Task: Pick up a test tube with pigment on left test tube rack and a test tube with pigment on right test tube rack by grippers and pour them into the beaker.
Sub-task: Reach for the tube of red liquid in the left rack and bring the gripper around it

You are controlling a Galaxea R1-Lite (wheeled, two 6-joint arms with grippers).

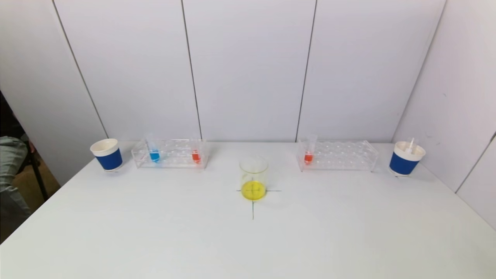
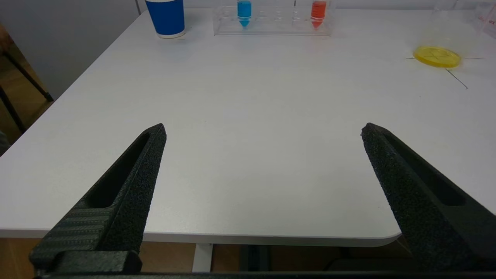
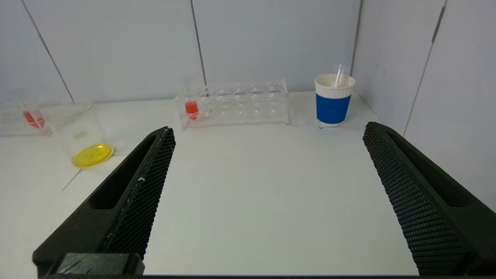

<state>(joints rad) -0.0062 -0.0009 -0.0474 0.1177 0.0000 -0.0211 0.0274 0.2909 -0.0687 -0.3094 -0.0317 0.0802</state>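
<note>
- On my far left a blue-sleeved paper cup (image 1: 107,154) stands on the white table (image 1: 248,240).
- My left gripper (image 2: 263,130) hangs at the table's near edge, fingers spread wide, holding nothing.
- The left test tube rack (image 1: 170,154) carries a blue-pigment tube (image 1: 154,152) and an orange-pigment tube (image 1: 195,153), both upright.
- The beaker (image 1: 253,178), yellow liquid in its bottom, sits on the cross mark between the racks.
- The right test tube rack (image 1: 338,155) holds one orange tube (image 1: 309,152) at its left end.
- My right gripper (image 3: 269,131) is likewise spread and empty.
- A second blue cup (image 1: 406,158) stands far right.
</note>
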